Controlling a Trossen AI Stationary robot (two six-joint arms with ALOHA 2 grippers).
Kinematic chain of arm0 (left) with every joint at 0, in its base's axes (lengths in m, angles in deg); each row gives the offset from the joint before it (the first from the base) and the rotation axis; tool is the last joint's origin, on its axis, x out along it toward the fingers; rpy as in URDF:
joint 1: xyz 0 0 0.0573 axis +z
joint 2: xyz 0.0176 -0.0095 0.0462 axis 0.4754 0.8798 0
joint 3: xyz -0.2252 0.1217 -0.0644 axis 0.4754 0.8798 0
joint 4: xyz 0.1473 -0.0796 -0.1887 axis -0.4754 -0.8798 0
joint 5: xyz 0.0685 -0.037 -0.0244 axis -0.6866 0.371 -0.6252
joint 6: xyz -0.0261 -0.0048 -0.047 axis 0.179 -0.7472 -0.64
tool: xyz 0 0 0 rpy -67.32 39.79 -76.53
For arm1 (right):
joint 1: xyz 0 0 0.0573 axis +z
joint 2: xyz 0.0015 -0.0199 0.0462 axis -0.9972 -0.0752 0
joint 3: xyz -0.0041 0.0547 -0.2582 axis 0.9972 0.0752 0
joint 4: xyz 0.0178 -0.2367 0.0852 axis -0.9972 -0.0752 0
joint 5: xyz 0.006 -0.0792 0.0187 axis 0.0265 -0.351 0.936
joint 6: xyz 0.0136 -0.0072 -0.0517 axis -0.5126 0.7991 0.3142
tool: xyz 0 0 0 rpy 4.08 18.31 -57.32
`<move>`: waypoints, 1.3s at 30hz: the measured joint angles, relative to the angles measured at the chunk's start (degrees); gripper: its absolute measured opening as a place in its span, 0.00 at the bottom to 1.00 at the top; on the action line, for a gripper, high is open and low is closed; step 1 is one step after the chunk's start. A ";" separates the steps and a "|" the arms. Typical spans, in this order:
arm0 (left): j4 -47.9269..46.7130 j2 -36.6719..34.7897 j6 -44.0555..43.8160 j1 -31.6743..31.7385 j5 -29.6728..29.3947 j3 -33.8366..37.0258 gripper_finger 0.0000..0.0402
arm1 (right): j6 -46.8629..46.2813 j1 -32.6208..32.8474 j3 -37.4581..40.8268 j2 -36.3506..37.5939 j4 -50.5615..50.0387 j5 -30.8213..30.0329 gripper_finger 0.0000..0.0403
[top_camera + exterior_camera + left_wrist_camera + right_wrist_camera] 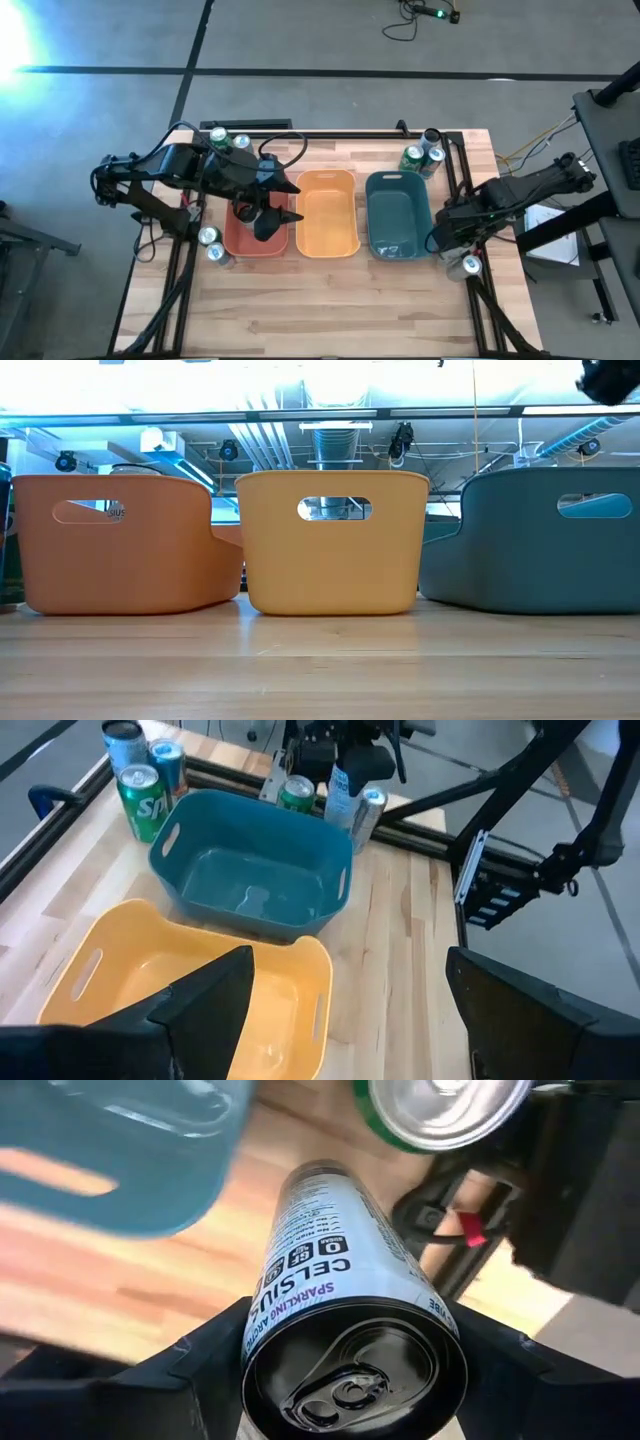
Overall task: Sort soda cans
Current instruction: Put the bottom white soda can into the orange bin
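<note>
Three bins stand in a row mid-table: red (pixel 240 240), yellow (pixel 327 212) and teal (pixel 397 213). My left gripper (pixel 275 216) hangs open over the red bin, nothing between its fingers (pixel 215 1000). My right gripper (pixel 441 236) is at the teal bin's right side, shut on a silver-white soda can (pixel 330 1290) with a black top. A green can (pixel 440 1105) stands just beyond it. More soda cans stand in groups at the far left (pixel 228 138), far right (pixel 422 153), near left (pixel 213 245) and near right (pixel 470 265). My right gripper pinches the silver-white can between its two fingers (pixel 195 1370), on the can's side wall just below the black top rim (pixel 262 1342). The can's top faces the wrist and its body points away, tilted. Whether its base touches the table I cannot tell.
Black frame rails (pixel 455 185) run along the table's left, right and far sides, close to the can groups. Bare wood (pixel 330 310) lies in front of the bins. Cables (pixel 275 150) trail over the left arm.
</note>
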 joint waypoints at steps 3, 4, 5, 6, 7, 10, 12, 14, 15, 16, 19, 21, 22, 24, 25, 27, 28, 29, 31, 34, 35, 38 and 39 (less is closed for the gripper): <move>1.64 0.00 1.34 0.00 0.00 -0.04 0.78 | 0.72 0.00 -3.67 -0.10 1.20 0.82 0.63; 1.28 0.00 2.09 0.00 0.00 -0.04 0.78 | 1.23 -0.02 -4.91 -0.36 1.21 1.33 0.63; 1.10 0.00 2.87 0.00 0.00 -0.04 0.78 | 1.93 -0.02 -6.20 -0.71 1.00 1.76 0.63; 1.15 0.00 3.57 0.00 0.01 -0.04 0.78 | 3.00 -0.02 -7.51 -1.23 0.90 2.39 0.64; 1.13 0.00 4.02 0.00 0.02 -0.04 0.78 | 4.21 -0.02 -8.80 -1.92 0.99 3.27 0.64; 0.55 -0.02 4.33 0.00 0.12 -0.04 0.78 | 9.35 0.10 -12.04 -4.57 1.40 7.57 0.64; -0.57 -0.02 4.33 0.00 0.19 -0.04 0.78 | 12.93 0.39 -13.58 -6.69 1.13 10.26 0.64; -2.17 -0.02 4.32 0.00 0.88 -0.04 0.78 | 17.00 0.60 -14.97 -9.17 1.12 12.68 0.64; -3.02 -0.01 4.32 0.00 1.76 -0.04 0.78 | 19.14 0.76 -15.59 -10.39 1.25 14.16 0.64; -3.59 0.16 4.30 0.00 2.63 -0.04 0.78 | 21.29 0.98 -16.28 -11.72 1.27 15.85 0.64; -4.51 0.71 3.46 -0.05 4.00 -0.02 0.78 | 26.54 1.61 -19.39 -15.60 1.16 21.15 0.64; -4.28 1.07 3.41 -0.10 4.09 -0.02 0.78 | 29.69 1.75 -22.64 -17.80 1.09 23.89 0.64; -4.29 1.25 3.41 -0.18 4.11 -0.02 0.78 | 31.13 1.79 -24.69 -18.93 1.11 24.37 0.63; -3.75 1.83 3.77 -0.33 4.11 -0.02 0.78 | 34.36 1.75 -29.26 -21.02 1.17 24.06 0.63; -3.14 2.16 4.22 -0.33 3.98 -0.02 0.78 | 35.92 1.72 -31.58 -21.97 1.31 23.37 0.63; -0.53 2.89 4.11 -0.37 1.71 0.15 0.78 | 39.67 1.38 -36.37 -23.83 1.28 20.10 0.63; 1.58 3.20 4.15 -0.37 0.92 0.35 0.78 | 41.63 1.14 -38.68 -24.60 1.26 17.71 0.64; 3.92 3.36 4.63 -0.44 0.81 0.63 0.78 | 43.43 0.86 -40.77 -25.26 1.25 15.20 0.64; 8.06 3.83 5.37 -0.48 0.72 1.19 0.78 | 46.80 -0.09 -44.92 -26.56 1.19 9.24 0.64; 13.42 4.66 6.47 -0.55 2.36 2.04 0.78 | 52.70 -1.10 -50.68 -28.30 1.14 0.83 0.63; 15.58 4.82 6.51 -0.55 3.42 2.57 0.78 | 55.03 -1.42 -52.56 -28.85 1.03 -1.32 0.63; 23.14 4.72 6.37 -0.55 7.20 5.34 0.78 | 63.18 -2.47 -57.67 -30.46 0.89 -6.26 0.63; 25.08 4.62 5.77 -0.55 7.61 6.34 0.78 | 66.19 -2.80 -58.92 -30.87 0.98 -7.47 0.63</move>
